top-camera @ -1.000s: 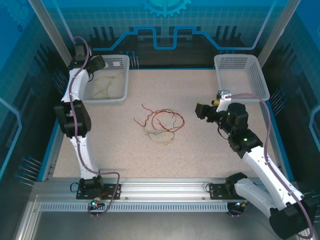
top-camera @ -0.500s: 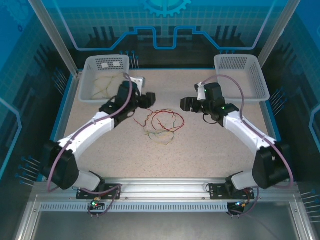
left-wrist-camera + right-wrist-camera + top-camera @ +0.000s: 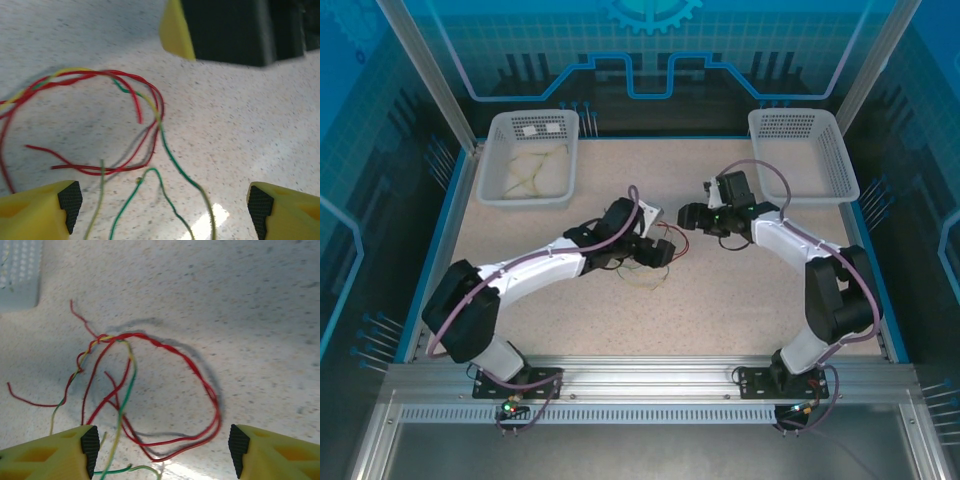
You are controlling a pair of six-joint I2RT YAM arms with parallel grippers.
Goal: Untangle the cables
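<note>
The cables (image 3: 647, 279) lie tangled at mid-table, mostly under my left gripper (image 3: 666, 252). In the left wrist view, red loops (image 3: 95, 75) cross green-yellow wires (image 3: 172, 155) that run on the table between the open left gripper's (image 3: 165, 207) pads, untouched. My right gripper (image 3: 688, 215) hovers just right of the tangle. In the right wrist view it (image 3: 164, 447) stands open above a big red loop (image 3: 202, 380) and a green-yellow wire (image 3: 127, 385). Nothing is held.
A white basket (image 3: 525, 200) at the back left holds pale wires. Another white basket (image 3: 847, 172) stands at the back right. The right gripper's yellow finger and black body (image 3: 225, 30) sit close ahead of the left gripper. Blue rails edge the table.
The left arm swung from the back-left basket down over the tangle, and its jaws widened. The right arm moved left and forward to the tangle's right side.
</note>
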